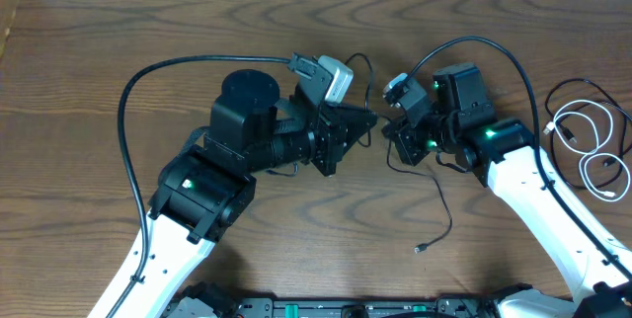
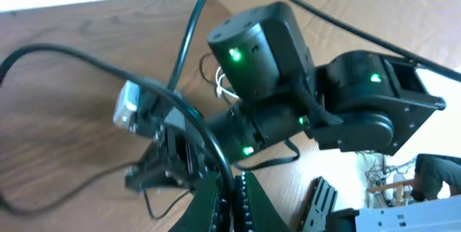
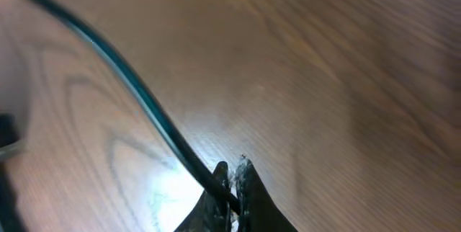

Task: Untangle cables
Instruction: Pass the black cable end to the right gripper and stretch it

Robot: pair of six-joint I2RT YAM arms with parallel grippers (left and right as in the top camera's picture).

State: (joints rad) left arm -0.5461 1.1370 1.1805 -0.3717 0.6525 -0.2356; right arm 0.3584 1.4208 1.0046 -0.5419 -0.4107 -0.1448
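Two arms — left arm [image 1: 197, 185], right arm [image 1: 518, 165] — and three cords: two black cords [image 1: 449, 221], one white cord [image 1: 586, 172], on one table [image 1: 79, 51].

Loose cord [image 1: 449, 214] at table [image 1: 99, 41] centre (apparently); looped cords [image 1: 586, 172] far right.

Crowded centre, open wood toward the edges

The left gripper [image 1: 371, 119] and right gripper [image 1: 388, 137] almost meet mid-desk [image 1: 89, 41], leaving only a narrow gap. One black cord [image 1: 446, 209], pinched in both sets of closed jaws, trails across the lane toward the near edge. The white cord [image 1: 592, 155] loops over the right side. Thick arm cables [image 1: 126, 111] arch beside each arm. Bare wood lies far left and near-middle.
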